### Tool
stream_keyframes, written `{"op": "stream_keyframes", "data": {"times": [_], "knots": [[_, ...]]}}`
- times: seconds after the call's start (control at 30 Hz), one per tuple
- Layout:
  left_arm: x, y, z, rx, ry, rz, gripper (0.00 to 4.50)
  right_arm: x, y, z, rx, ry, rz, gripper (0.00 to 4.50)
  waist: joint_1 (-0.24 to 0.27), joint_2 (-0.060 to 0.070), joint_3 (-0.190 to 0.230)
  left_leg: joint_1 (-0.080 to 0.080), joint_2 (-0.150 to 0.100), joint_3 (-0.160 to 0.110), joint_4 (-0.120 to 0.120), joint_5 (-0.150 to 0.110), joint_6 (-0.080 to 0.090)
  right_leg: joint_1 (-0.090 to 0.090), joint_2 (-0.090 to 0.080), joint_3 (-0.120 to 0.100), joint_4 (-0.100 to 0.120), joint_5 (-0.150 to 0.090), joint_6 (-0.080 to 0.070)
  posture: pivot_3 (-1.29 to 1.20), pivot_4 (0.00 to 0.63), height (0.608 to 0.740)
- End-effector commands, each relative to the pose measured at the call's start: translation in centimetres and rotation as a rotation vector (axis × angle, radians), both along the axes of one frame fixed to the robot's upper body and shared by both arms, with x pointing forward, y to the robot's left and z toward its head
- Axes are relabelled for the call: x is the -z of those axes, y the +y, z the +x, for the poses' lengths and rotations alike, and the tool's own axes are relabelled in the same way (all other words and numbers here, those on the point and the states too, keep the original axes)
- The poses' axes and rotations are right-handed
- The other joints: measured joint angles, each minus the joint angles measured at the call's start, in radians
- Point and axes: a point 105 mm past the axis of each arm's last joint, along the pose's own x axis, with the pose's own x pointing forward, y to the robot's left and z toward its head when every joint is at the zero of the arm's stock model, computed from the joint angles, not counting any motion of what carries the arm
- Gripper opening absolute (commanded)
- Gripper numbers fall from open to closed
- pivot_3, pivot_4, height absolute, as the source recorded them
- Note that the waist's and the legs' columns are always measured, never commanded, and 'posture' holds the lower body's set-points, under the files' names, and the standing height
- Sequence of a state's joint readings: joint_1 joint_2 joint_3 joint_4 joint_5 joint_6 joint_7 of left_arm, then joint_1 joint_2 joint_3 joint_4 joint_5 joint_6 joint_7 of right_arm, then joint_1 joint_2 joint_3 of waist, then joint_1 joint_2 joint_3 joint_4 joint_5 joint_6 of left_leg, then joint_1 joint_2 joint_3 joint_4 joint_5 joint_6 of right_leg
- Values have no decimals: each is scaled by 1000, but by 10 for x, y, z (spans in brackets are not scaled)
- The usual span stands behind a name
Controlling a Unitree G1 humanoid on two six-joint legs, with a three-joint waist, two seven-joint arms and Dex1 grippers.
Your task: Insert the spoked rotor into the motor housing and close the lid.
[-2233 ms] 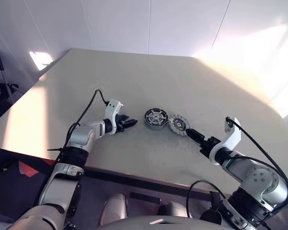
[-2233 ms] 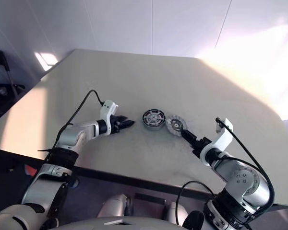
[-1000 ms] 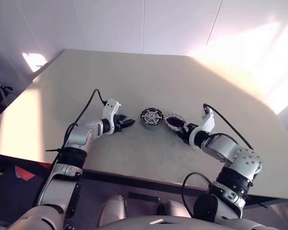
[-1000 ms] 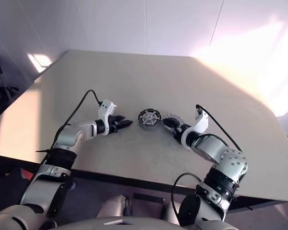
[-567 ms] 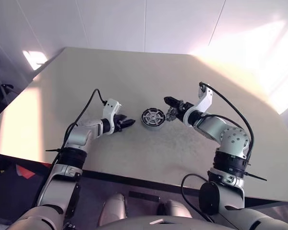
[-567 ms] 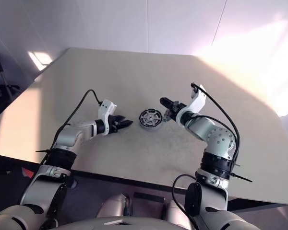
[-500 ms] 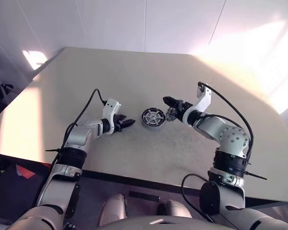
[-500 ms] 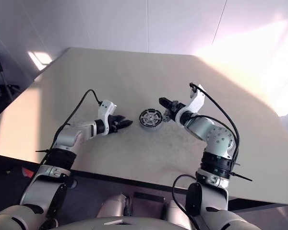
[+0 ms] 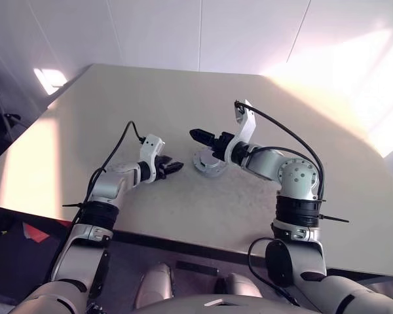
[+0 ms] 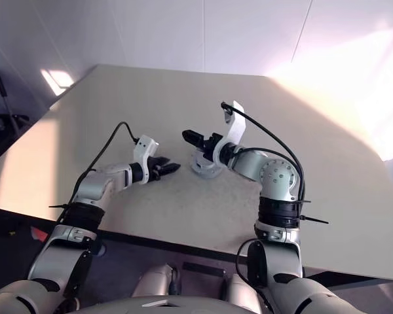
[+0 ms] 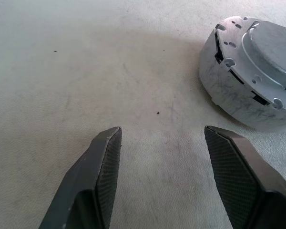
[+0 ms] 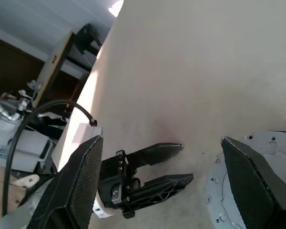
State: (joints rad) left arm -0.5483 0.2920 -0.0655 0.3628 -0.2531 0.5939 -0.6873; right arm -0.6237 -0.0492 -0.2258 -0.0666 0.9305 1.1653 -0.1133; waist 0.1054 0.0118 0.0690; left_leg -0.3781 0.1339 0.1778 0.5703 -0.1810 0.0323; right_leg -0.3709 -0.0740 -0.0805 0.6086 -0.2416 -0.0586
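The worktop (image 9: 262, 98) carries one assembly, the housing (image 9: 208, 165), which stands near its middle with the grey lid (image 11: 271, 47) seated flat on top; the rotor is hidden, presumably inside under the lid; judged from this, the closing looks done or nearly so. Taking the housing as landmark: the right gripper (image 9: 206, 137) hangs just above its far edge, jaws spread wide and empty, pointing across it toward the robot's left; the left gripper (image 9: 170, 167) waits beside the housing on the left, low over the worktop, jaws apart and empty, aimed a little past the housing's far side. The housing is round, so no long axis to align; the right gripper is nearer, already over the lid; nothing else lies around the housing to block either jaw.
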Motion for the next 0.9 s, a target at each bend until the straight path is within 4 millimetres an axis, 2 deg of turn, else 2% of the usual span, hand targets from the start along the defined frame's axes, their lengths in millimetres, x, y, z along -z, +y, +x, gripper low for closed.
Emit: {"op": "stream_keyframes", "data": {"times": [0.03,0.13,0.23,0.3,0.37,0.5,0.73,0.9], "knots": [[-18,2,6,-10,-69,-29,2953,-33,-8,-1,-7,-314,-147,4451,4,0,0,-1,0,0,0,0,0,0,0,0,0,1,1,0,0,740],[-22,-1,4,4,-91,-56,2953,-27,-12,-9,-107,-543,-393,4451,19,0,0,-1,0,0,1,-1,1,0,0,0,-1,2,4,0,0,740],[-26,-3,3,16,-96,-80,2953,0,-16,-7,-185,-673,-648,4451,21,0,0,-1,0,-1,2,-1,2,1,0,0,-1,2,6,0,0,740],[-26,-4,3,17,-96,-80,2953,15,-16,-7,-234,-715,-730,4451,19,-1,0,-1,0,-1,2,-1,2,0,0,0,0,2,5,0,0,740],[-26,-3,4,12,-97,-75,2953,24,-12,-8,-264,-721,-724,4451,18,0,0,-2,0,-1,4,-2,3,0,0,0,1,2,4,0,0,740],[-25,0,4,0,-94,-65,2953,28,-5,-8,-288,-725,-681,4451,17,-1,0,-3,1,-1,10,-5,8,0,0,0,2,0,0,0,0,740],[-24,1,3,-2,-90,-59,2953,41,-11,7,-229,-673,-705,4451,17,-1,0,-3,2,0,16,-7,13,2,0,0,4,0,0,0,0,740],[-24,1,3,-4,-89,-57,2953,48,-23,12,-196,-610,-687,4451,15,0,0,-4,3,0,22,-11,18,2,0,0,7,0,0,0,0,740]]}}
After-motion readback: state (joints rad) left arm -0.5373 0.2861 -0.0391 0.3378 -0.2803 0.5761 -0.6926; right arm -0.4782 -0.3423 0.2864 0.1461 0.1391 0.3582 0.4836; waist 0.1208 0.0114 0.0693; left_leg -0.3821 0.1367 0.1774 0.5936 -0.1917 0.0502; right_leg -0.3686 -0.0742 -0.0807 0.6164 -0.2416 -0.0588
